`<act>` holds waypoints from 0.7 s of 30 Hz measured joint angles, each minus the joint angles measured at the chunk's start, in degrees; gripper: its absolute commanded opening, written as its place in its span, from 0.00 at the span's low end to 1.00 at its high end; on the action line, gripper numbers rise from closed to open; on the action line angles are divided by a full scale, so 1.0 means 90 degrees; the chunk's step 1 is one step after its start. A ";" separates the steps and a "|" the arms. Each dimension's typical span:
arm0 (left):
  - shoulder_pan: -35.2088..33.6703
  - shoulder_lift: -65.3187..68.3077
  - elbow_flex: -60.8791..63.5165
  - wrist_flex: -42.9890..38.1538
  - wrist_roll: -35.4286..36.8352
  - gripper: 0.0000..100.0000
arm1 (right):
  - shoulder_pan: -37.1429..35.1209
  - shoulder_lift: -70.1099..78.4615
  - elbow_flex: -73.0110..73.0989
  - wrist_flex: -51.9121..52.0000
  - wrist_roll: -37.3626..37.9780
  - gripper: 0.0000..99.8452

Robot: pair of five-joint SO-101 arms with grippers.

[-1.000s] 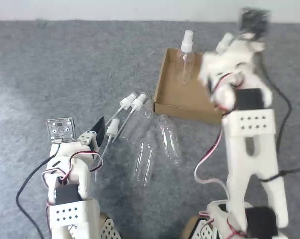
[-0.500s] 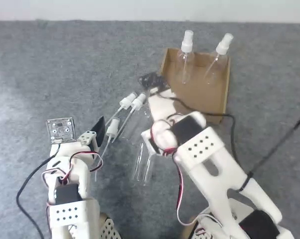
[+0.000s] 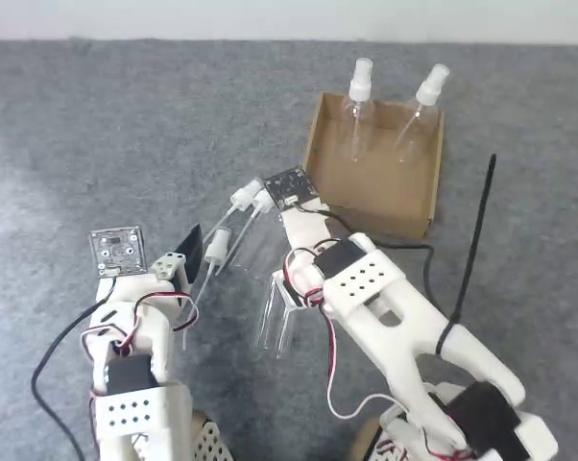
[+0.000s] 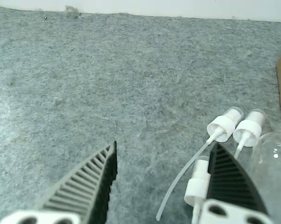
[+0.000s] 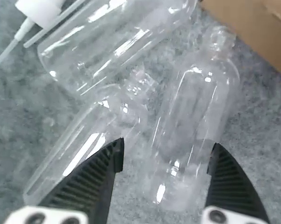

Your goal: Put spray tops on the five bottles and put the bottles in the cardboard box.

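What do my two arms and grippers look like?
Both the left arm and right arm are white plastic shells with perforated panels, black servos, red and white wires and black cables. Each carries a square camera board. The left gripper and right gripper have black ribbed, pointed fingers on white mounts.

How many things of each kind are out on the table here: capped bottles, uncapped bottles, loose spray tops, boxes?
Capped bottles: 2
Uncapped bottles: 3
Loose spray tops: 3
Cardboard box: 1
Total: 9
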 measured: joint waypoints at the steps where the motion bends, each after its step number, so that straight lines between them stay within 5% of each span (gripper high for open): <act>1: 0.0000 0.0000 0.0000 0.0000 0.0000 0.30 | 0.0010 0.0059 0.0000 0.0000 0.0000 0.25; 7: 0.0000 0.0000 0.0000 0.0000 0.0000 0.30 | 0.0000 0.0322 0.0537 -0.0068 0.0000 0.24; 14: 0.0000 0.0000 0.0000 0.0000 0.0000 0.30 | 0.0010 0.0332 0.0957 -0.0068 0.0000 0.00; 21: 0.0000 0.0000 0.0000 0.0000 0.0000 0.30 | 0.0225 0.0020 0.1045 0.0166 0.0518 0.01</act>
